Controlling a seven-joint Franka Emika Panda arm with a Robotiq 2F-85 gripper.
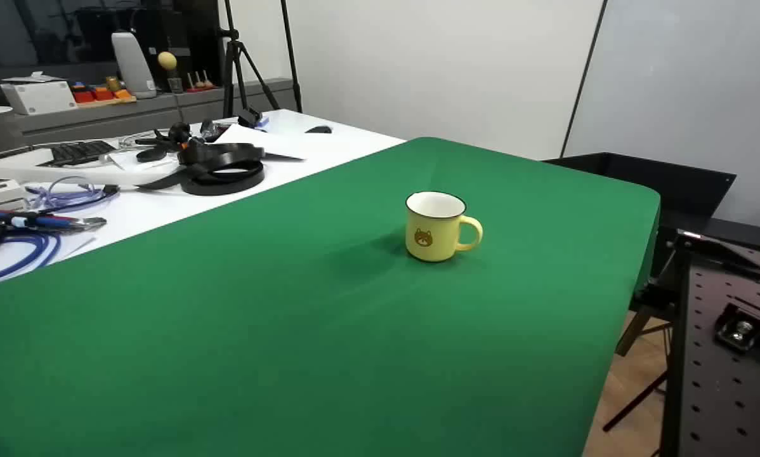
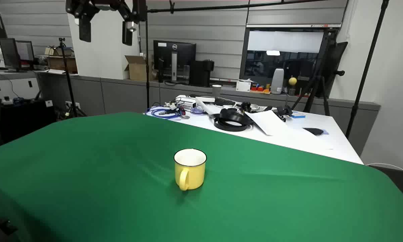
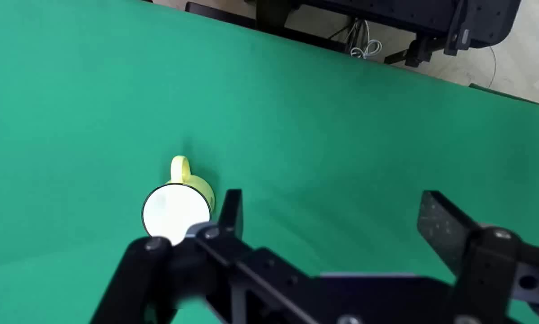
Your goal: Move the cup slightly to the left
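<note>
In an exterior view, from left to right, two screens [image 2: 9,53] stand to the left of the gripper [image 2: 106,37]. The gripper hangs above the green cloth [image 2: 289,188] with its fingers [image 2: 85,31] set wide apart. A cardboard box [image 2: 137,68] and a monitor [image 2: 174,55] are located to its right, in the background. The cup [image 2: 190,171] is located lower than the gripper and to its right, upright on the cloth and well apart from the fingers. Farther right and lower than the gripper, a black strap [image 2: 235,117] and paper [image 2: 267,121] lie on the white table [image 2: 342,144]. In the wrist view, the cup is located to the left of both fingers; the gripper covers part of the cup, and the handle [image 3: 177,170] points away from the gripper. To the right of the cup, the gap between the fingers faces the cloth. Ahead of the gripper, past the cloth edge, a white cable [image 3: 366,51] shows against the floor [image 3: 517,63].
</note>
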